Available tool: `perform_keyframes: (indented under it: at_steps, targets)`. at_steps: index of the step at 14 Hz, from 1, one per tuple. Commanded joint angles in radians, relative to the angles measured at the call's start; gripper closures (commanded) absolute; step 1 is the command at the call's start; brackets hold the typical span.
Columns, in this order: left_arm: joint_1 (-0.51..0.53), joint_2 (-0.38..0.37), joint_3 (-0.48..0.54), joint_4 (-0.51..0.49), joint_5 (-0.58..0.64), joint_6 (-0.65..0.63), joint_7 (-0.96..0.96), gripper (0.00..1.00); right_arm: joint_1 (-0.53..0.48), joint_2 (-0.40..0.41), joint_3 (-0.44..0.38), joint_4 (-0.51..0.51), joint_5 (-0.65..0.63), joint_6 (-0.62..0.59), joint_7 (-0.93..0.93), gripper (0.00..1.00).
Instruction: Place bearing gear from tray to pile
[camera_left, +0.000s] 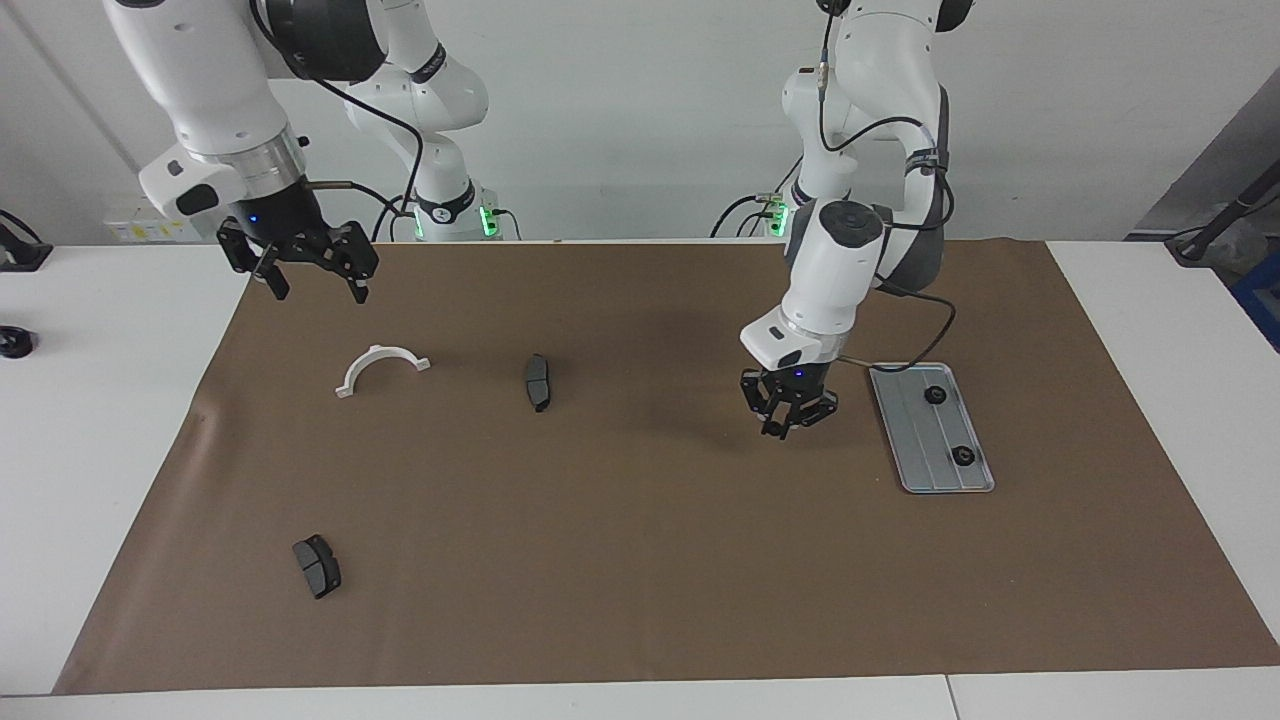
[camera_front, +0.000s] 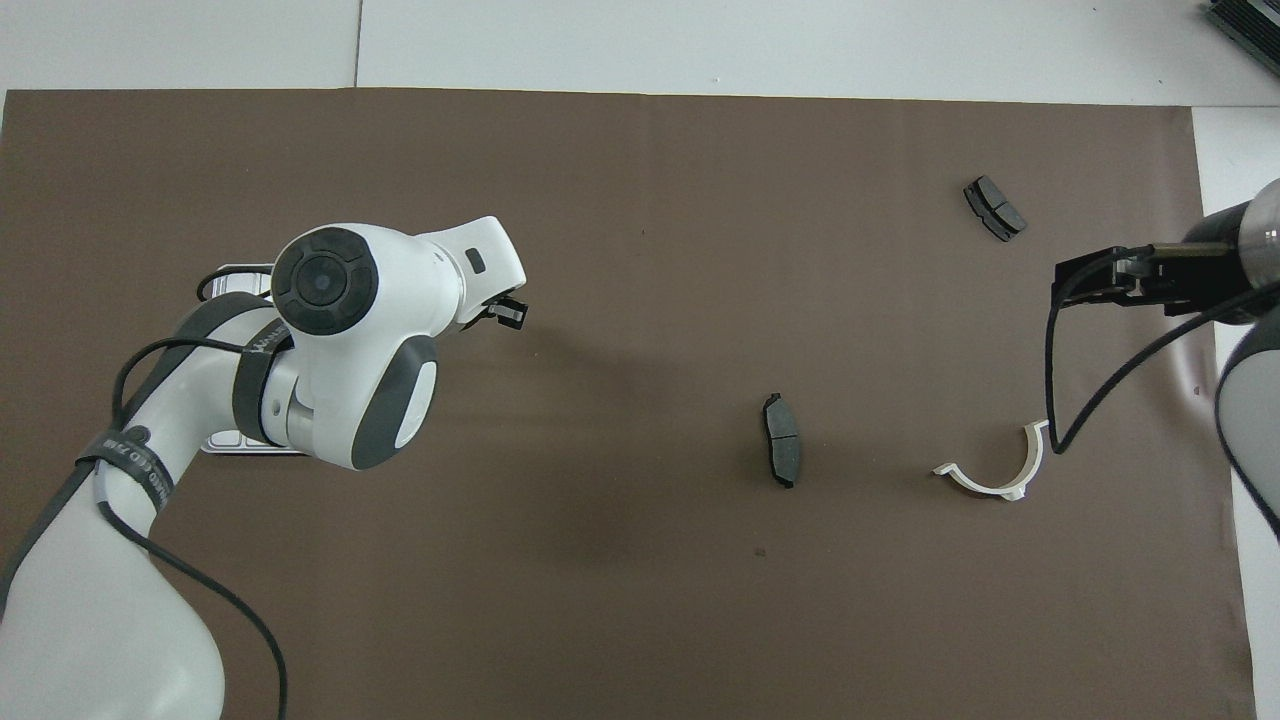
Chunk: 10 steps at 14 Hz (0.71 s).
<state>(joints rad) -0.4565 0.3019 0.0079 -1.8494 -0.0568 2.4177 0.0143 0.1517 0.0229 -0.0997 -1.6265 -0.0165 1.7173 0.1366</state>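
Observation:
The silver-grey tray (camera_left: 915, 440) lies on the brown mat at the left arm's end, with two small dark bearing gears (camera_left: 936, 395) (camera_left: 963, 457) on it. My left gripper (camera_left: 789, 423) hangs low over the mat beside the tray, toward the middle of the table. In the overhead view the left arm covers most of the tray (camera_front: 238, 270), and only the gripper's tip (camera_front: 510, 312) shows. The pile is a white half-ring bracket (camera_left: 372, 354) (camera_front: 985, 488) and two dark brake pads (camera_left: 538, 382) (camera_left: 317, 566). My right gripper (camera_left: 315, 285) is open and raised above the mat's corner near the bracket.
The brown mat (camera_left: 640, 560) covers most of the white table (camera_left: 100, 420). A small dark object (camera_left: 15, 342) sits on the table at the right arm's end. In the overhead view the pads (camera_front: 781, 440) (camera_front: 994, 208) lie well apart.

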Motion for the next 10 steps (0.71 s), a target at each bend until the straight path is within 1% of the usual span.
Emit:
perform_keyframes:
  at_steps: [1, 3, 5, 6, 7, 10]
  targets:
    - [-0.049, 0.141, 0.017, 0.179, -0.066, 0.012, -0.005, 1.00, 0.015, 0.060, 0.005, -0.007, 0.018, 0.086, 0.027, 0.00]
    - [-0.067, 0.212, 0.017, 0.255, -0.080, 0.053, -0.007, 1.00, 0.031, 0.100, 0.006, -0.016, 0.032, 0.131, 0.037, 0.00]
    - [-0.089, 0.259, 0.001, 0.272, -0.093, 0.145, -0.007, 1.00, 0.048, 0.132, 0.005, -0.022, 0.063, 0.174, 0.057, 0.00]
    - [-0.120, 0.264, -0.002, 0.268, -0.101, 0.203, -0.008, 1.00, 0.052, 0.152, 0.005, -0.026, 0.063, 0.200, 0.061, 0.00]
    - [-0.145, 0.264, 0.000, 0.260, -0.115, 0.211, -0.010, 1.00, 0.055, 0.166, 0.006, -0.032, 0.064, 0.223, 0.083, 0.00]
    - [-0.149, 0.269, 0.000, 0.242, -0.118, 0.234, -0.011, 1.00, 0.072, 0.170, 0.006, -0.096, 0.064, 0.300, 0.098, 0.00]
